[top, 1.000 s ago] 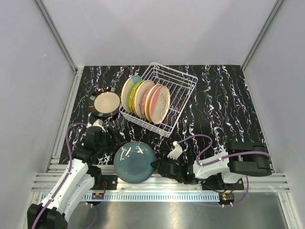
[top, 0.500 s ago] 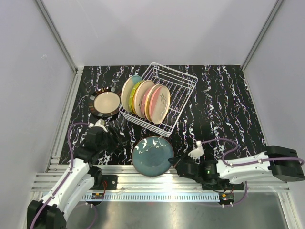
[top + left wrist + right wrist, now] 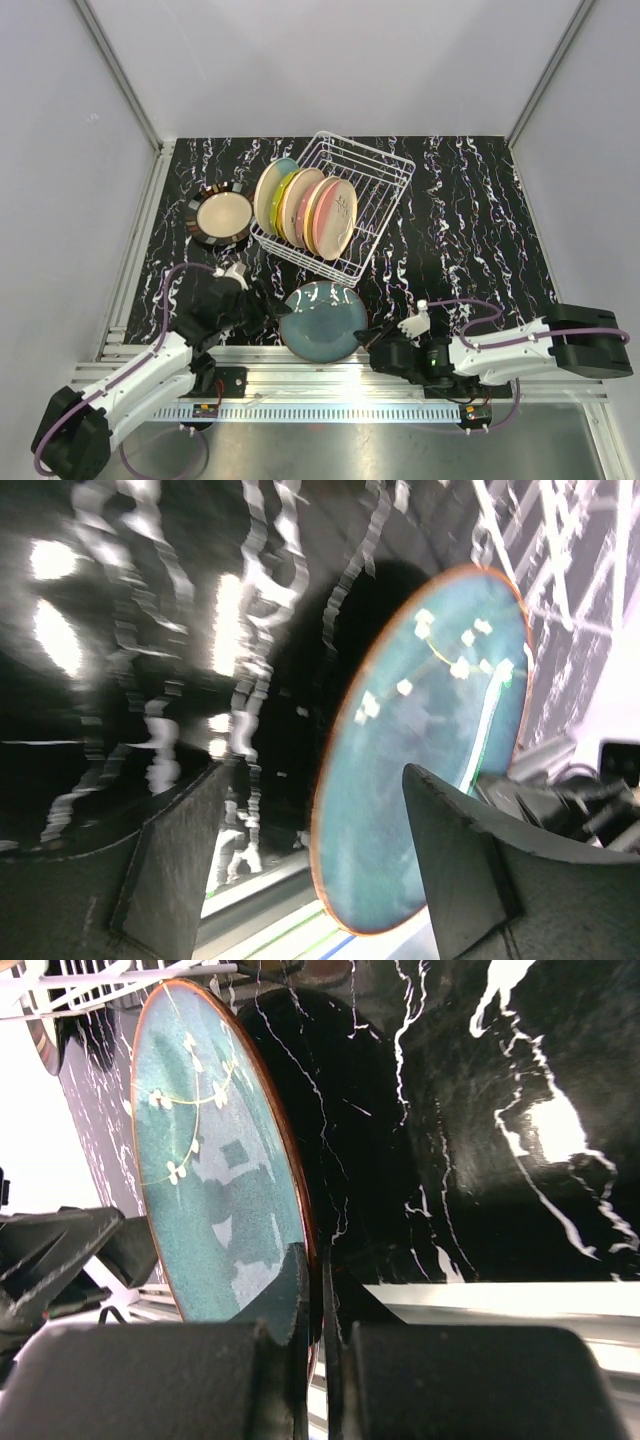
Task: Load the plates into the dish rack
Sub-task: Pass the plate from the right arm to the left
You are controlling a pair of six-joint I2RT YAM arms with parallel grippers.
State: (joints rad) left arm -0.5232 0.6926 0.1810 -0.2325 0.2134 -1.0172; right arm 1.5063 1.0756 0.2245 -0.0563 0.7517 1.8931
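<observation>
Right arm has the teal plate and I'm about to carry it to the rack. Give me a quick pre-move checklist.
1. Right gripper shut on the rim of the teal plate: ok.
2. Left gripper open, not clamping the plate: ok.
3. Left gripper fully clear of the plate's edge: cannot tell, they sit very close.
4. Free tines in the dish rack, at its far right end: ok.
5. Six plates already in the rack standing on edge: ok.
6. Dark-rimmed plate lies flat on the table left of the rack, off the carry path: ok.
</observation>
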